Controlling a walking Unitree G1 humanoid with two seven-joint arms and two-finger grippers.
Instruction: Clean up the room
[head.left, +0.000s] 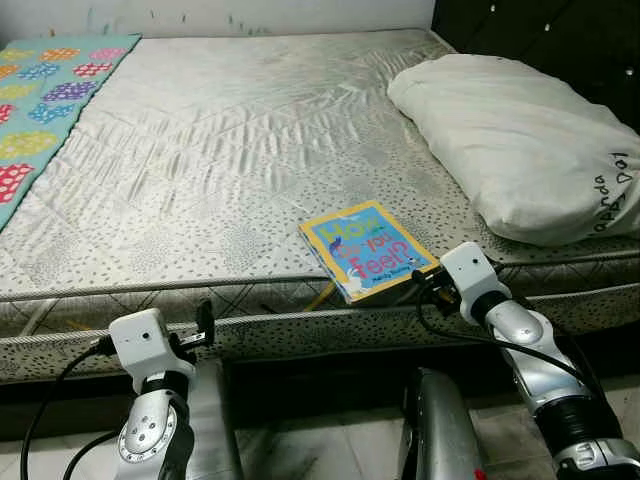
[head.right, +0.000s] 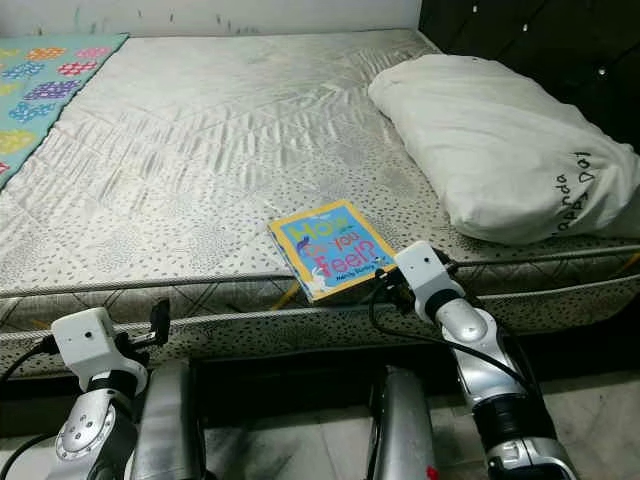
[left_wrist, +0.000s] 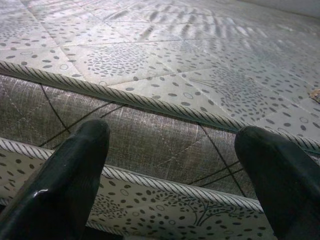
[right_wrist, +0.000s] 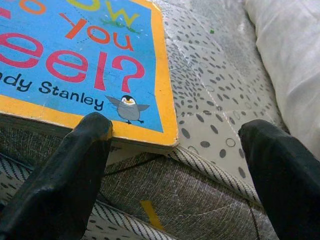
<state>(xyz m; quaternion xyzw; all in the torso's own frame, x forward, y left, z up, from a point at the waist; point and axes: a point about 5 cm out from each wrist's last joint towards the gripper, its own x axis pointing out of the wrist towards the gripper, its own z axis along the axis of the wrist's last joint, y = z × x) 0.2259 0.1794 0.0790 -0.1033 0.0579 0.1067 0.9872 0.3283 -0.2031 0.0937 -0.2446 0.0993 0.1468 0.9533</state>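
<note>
A thin children's book with a blue cover, yellow border and red lettering lies flat at the near edge of the bare mattress, one corner slightly over the piping. My right gripper is at that edge, level with the book's near right corner. In the right wrist view it stands open, one finger against the front edge of the book and the other beside bare mattress. My left gripper is open in front of the mattress side, holding nothing.
A large white pillow lies at the right end of the bed, against a dark headboard. A colourful dotted quilt covers the far left corner. Tiled floor runs below the bed frame.
</note>
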